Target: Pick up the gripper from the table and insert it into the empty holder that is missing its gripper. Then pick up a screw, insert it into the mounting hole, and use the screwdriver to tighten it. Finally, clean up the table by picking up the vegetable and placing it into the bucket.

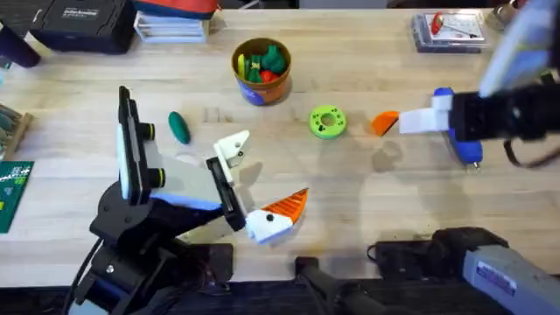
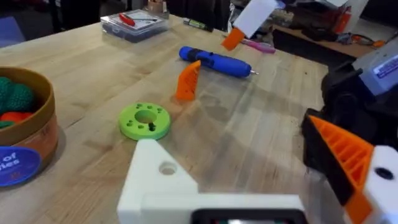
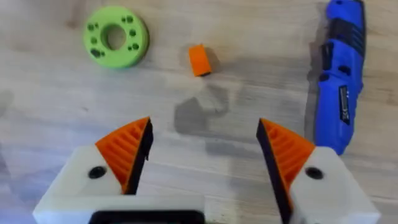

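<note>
Overhead view: the left gripper (image 1: 254, 188) lies low over the wooden worktop (image 1: 367, 201), its fingers spread apart; one white holder (image 1: 234, 149) is bare, the other finger carries an orange ribbed pad. The dark-green vegetable (image 1: 178, 127) lies on the worktop just beyond the left arm. The yellow-orange bucket (image 1: 261, 70), with toy vegetables heaped inside, stands farther back, and a flat green ring (image 1: 327, 122) lies to its right. The loose orange gripper finger (image 1: 384, 122) stands near the ring, close below the right gripper (image 1: 411, 121). The blue screwdriver (image 1: 461, 140) lies partly under the right arm.

Left wrist view: the bare holder (image 2: 163, 180) shows its round mounting hole (image 2: 167, 168). Beyond it lie the ring (image 2: 145, 120), the gripper finger (image 2: 188, 81) standing upright, and the screwdriver (image 2: 214, 61). The bucket (image 2: 28, 140) sits at the edge.

Right wrist view: the right gripper (image 3: 205, 149) hangs above the worktop with fingers wide apart, empty. The gripper finger (image 3: 199, 60) lies between the ring (image 3: 115, 36) and the screwdriver (image 3: 339, 74).
</note>
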`<state>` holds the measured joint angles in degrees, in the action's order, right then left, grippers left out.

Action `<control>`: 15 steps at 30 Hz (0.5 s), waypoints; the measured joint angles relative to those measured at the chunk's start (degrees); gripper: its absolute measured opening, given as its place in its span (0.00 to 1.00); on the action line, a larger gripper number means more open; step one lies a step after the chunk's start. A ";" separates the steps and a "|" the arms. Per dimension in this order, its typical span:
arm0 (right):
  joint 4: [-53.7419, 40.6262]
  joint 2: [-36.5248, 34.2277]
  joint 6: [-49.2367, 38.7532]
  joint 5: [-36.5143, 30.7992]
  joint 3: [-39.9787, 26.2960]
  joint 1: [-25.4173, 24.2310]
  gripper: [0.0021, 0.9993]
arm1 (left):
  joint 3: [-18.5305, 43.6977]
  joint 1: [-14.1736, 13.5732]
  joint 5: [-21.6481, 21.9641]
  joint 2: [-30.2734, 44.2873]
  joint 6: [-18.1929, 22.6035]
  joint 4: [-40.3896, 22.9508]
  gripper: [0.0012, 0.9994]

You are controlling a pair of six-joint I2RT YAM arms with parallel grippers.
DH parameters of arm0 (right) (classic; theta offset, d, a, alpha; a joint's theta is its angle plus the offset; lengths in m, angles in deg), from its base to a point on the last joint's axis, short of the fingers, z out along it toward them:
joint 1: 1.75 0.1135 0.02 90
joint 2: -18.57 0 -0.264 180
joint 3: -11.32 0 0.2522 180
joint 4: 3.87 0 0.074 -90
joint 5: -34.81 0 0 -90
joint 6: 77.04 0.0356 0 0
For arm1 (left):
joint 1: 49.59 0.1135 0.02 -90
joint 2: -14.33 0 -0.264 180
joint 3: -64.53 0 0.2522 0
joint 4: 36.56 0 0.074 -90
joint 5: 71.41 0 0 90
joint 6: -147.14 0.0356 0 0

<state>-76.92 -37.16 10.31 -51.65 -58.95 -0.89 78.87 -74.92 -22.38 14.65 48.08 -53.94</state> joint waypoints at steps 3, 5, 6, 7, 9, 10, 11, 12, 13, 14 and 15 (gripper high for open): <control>-1.56 -8.77 -4.36 0.01 -4.54 0.49 0.99 | 0.00 0.00 0.01 -0.01 0.00 0.00 0.99; -1.56 -14.11 -7.22 0.01 -7.06 0.77 0.99 | 0.00 0.00 0.02 0.00 0.00 0.00 0.99; -1.34 -16.39 -8.46 0.00 -7.93 0.91 0.99 | 0.00 0.00 0.00 -0.01 0.00 0.00 0.99; -0.87 -18.71 -9.70 0.00 -8.65 1.07 0.99 | 0.00 0.00 0.00 0.00 0.00 0.00 0.99; 0.18 -22.88 -11.94 0.01 -9.35 1.55 0.99 | 0.00 0.00 0.00 -0.02 0.00 0.00 0.99; 0.56 -24.80 -12.98 0.00 -9.37 1.84 0.99 | 0.00 0.00 0.02 -0.02 0.00 0.00 0.99; 0.71 -26.56 -13.90 -0.01 -9.37 2.13 0.99 | 0.00 0.00 0.00 -0.02 0.00 0.00 0.99; 1.01 -28.66 -14.81 0.00 -9.37 2.47 0.99 | 0.00 0.00 0.00 -0.02 0.00 0.00 0.99; 1.41 -30.14 -15.46 -0.01 -9.37 2.70 0.99 | 0.00 0.00 0.00 -0.02 0.00 0.00 0.99; 1.94 -31.59 -15.99 -0.02 -9.37 2.91 0.96 | 0.00 0.00 0.02 0.00 0.00 0.00 0.99; 2.40 -32.99 -16.49 -0.01 -9.37 3.16 0.89 | 0.00 0.00 0.00 -0.02 0.00 0.00 0.99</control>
<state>-74.53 -70.15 -6.18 -51.66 -68.33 2.27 78.87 -74.92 -22.38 14.62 48.08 -53.94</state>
